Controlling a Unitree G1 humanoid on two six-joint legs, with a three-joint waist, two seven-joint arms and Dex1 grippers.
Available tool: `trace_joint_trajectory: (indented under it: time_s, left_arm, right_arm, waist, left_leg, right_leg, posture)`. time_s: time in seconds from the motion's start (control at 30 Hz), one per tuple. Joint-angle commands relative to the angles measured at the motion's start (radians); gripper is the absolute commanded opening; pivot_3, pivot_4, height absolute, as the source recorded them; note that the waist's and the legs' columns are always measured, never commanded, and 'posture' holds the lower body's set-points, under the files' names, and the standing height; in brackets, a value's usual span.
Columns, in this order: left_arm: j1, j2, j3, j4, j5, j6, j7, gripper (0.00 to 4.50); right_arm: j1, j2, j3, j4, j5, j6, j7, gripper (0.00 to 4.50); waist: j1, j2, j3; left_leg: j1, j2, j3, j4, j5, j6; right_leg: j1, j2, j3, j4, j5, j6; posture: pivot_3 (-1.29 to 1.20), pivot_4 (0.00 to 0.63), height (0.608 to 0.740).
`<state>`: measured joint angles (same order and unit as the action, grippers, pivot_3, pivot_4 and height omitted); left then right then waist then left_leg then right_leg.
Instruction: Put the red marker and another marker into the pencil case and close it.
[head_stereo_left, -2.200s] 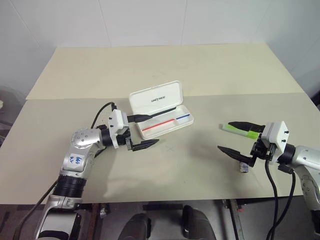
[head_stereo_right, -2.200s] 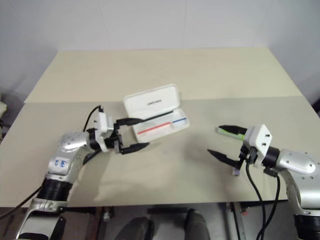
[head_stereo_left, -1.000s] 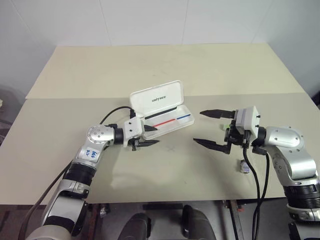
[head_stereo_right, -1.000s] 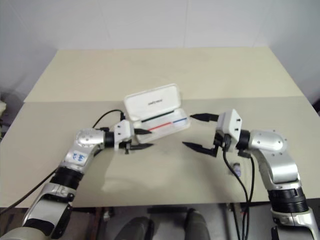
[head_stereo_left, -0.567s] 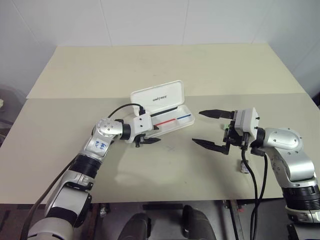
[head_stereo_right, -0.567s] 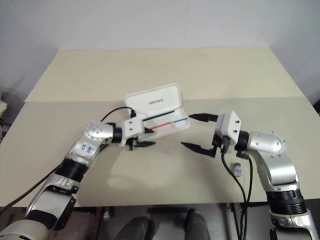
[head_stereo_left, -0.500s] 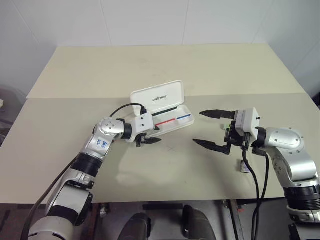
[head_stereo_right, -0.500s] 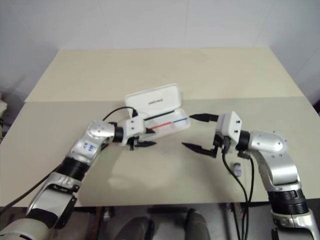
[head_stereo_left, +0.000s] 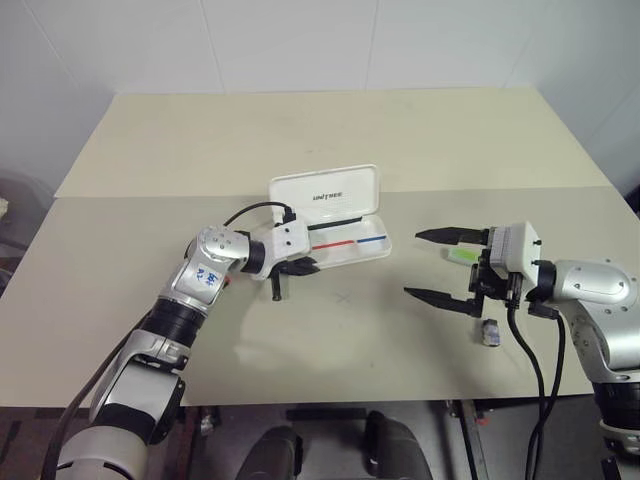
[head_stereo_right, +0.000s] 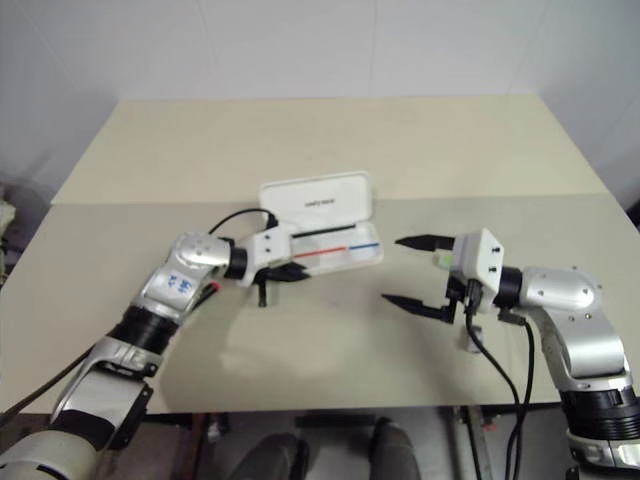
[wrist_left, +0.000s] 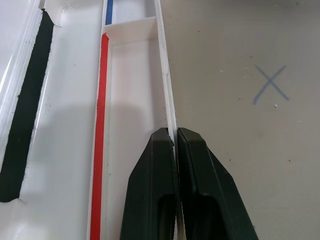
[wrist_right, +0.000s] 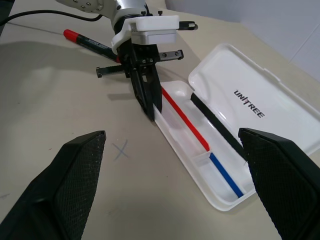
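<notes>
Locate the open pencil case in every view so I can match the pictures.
Left eye view: pencil case near the centre, lid raised, left gripper at its front edge.
Right eye view: same spot, lid raised.
Left wrist view: its inside, front wall pinched by the left gripper.
Right wrist view: lying open, lettering on the lid.
Shared landmark: the red stripe inside the case.

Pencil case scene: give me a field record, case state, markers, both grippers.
pencil case: lid open, lying on the table
red marker: on the table behind the left arm, outside the case
green highlighter: on the table by the right gripper, outside the case
left gripper: shut on the case's front wall at the tray's left end
right gripper: open, holding nothing, right of the case
grey lump: on the table under the right arm
</notes>
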<state>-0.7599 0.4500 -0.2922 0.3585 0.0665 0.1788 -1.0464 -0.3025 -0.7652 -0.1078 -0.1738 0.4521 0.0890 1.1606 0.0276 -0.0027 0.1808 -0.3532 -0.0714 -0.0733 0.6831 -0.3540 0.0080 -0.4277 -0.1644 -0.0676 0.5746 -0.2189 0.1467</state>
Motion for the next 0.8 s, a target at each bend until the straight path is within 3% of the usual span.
trace_joint_trajectory:
  time_s: [0.03,0.43,0.8]
  left_arm:
    - [0.038,-0.005,-0.03,-0.073,-0.043,0.024,-0.08,0.02]
    - [0.156,0.066,-0.03,-0.404,-0.094,0.172,-0.125,0.02]
    - [0.204,0.088,-0.047,-0.4,-0.051,0.134,-0.055,0.02]
  right_arm:
    - [0.008,-0.017,-0.039,-0.038,0.021,-0.001,-0.006,4.5]
    - [0.04,-0.006,-0.04,-0.05,0.024,0.012,-0.013,4.5]
    - [0.048,0.007,-0.033,-0.065,0.027,0.017,-0.032,4.5]
  waist:
    - [0.0,0.0,0.0]
    - [-0.002,0.0,0.0]
    - [-0.003,0.0,0.0]
  left_leg:
    - [0.0,0.0,0.0,0.0,0.0,0.0]
    - [0.0,0.0,-0.001,0.0,-0.001,0.002]
    - [0.001,0.0,-0.001,0.0,-0.001,0.002]
  right_leg:
    - [0.0,0.0,0.0,0.0,0.0,0.0]
    - [-0.001,0.0,0.003,-0.002,0.001,0.002]
    - [-0.001,0.0,0.006,-0.001,0.002,0.002]
  posture:
    - [0.0,0.15,0.74]
    - [0.0,0.15,0.74]
    - [0.0,0.15,0.74]
